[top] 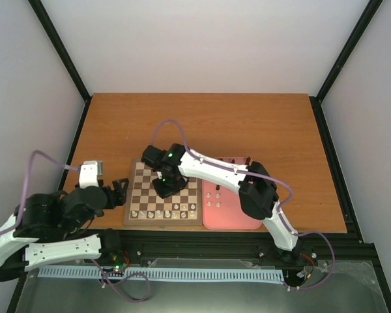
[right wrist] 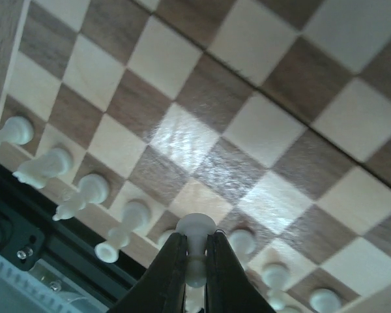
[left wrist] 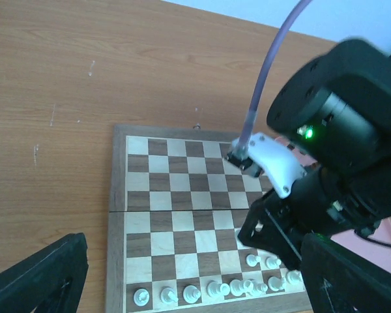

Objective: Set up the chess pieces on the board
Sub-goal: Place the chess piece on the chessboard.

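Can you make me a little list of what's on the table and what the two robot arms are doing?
board: wooden chessboard on the table
white pieces: a row along the board's near edge
right pincer: shut on a white piece, over the board near that row
left pincer: open, empty, by the board's left edge
pink tray: right of the board, pieces inside

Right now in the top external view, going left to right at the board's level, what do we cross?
In order: left gripper → board → pink tray.
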